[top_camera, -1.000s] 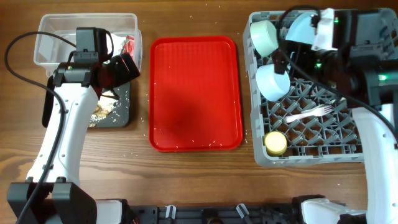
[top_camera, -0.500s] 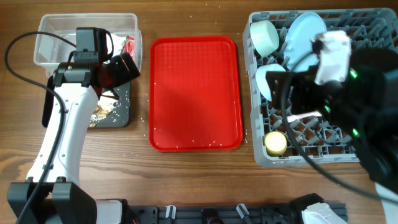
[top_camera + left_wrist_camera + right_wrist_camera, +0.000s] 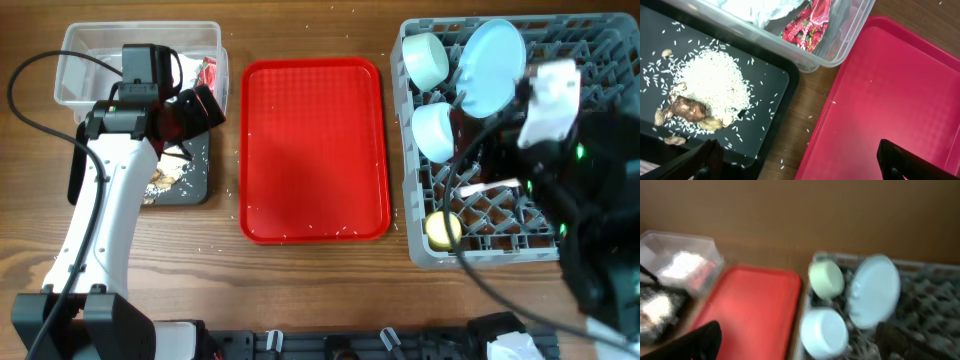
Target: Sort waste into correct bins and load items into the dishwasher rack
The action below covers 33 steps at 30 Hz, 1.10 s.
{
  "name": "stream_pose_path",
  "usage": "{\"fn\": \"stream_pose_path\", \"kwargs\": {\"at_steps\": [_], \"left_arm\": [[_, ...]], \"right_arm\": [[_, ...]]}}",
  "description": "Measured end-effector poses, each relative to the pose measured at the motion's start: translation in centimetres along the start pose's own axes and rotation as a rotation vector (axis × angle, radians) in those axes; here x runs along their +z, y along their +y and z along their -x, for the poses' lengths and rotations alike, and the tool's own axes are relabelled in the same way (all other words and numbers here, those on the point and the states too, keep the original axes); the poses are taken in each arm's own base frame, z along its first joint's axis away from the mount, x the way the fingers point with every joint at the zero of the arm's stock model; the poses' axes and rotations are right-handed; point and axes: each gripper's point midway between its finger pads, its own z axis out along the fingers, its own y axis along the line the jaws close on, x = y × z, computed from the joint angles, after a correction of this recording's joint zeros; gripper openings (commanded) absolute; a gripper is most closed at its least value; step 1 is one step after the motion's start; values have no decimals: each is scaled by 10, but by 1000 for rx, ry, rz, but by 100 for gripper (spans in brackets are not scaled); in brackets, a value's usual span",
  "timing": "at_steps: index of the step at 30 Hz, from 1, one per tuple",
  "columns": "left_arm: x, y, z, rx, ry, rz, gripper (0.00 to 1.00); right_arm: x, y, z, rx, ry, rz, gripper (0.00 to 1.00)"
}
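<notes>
Red tray (image 3: 313,150) sits mid-table, with strips of wood showing on each side. At its 9 o'clock the tub (image 3: 140,28) holds the napkin (image 3: 760,7) and wrapper (image 3: 807,22). The black tray (image 3: 196,178), at the tub's 6 o'clock, carries rice and scraps (image 3: 710,87). Left gripper (image 3: 800,160) hangs spread over that tray's 3 o'clock edge, gripping nothing. At the red tray's 3 o'clock, the rack (image 3: 490,256) holds plate (image 3: 492,53), green bowl (image 3: 425,60), blue bowl (image 3: 436,133), fork (image 3: 490,187) and cup (image 3: 443,229). The right arm (image 3: 590,200) covers its 3 o'clock half. Right gripper (image 3: 800,345) is spread, with nothing between its fingers.

The right arm (image 3: 575,190) shifts from the frame's upper right down to centre right, looming larger and blurred. The light blue plate (image 3: 492,52) now stands uncovered in the dishwasher rack (image 3: 412,245).
</notes>
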Motion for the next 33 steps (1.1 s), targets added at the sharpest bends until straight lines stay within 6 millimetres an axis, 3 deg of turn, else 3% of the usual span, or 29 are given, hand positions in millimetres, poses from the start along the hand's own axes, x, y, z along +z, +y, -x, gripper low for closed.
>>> {"fn": "stream_pose_path", "kwargs": {"at_steps": [2, 4, 7, 9, 11, 14, 21, 33], "left_arm": [[0, -1, 0, 0, 0, -3, 100], [0, -1, 0, 0, 0, -3, 100], [0, -1, 0, 0, -1, -3, 100], [0, -1, 0, 0, -1, -4, 100], [0, -1, 0, 0, 1, -3, 100], [0, -1, 0, 0, 0, -3, 100], [0, -1, 0, 0, 0, -3, 100], [0, -1, 0, 0, 0, -3, 100]], "right_arm": [[-2, -10, -30, -19, -73, -12, 100], [-1, -12, -43, -43, -194, -7, 100], [10, -12, -98, -64, -271, 4, 100], [16, -11, -118, -73, -310, 9, 100], [27, -10, -156, -76, -319, 13, 100], [31, -9, -181, -83, -357, 15, 100], [33, -9, -196, -92, -402, 15, 100], [34, -9, -197, -91, -400, 16, 100]]}}
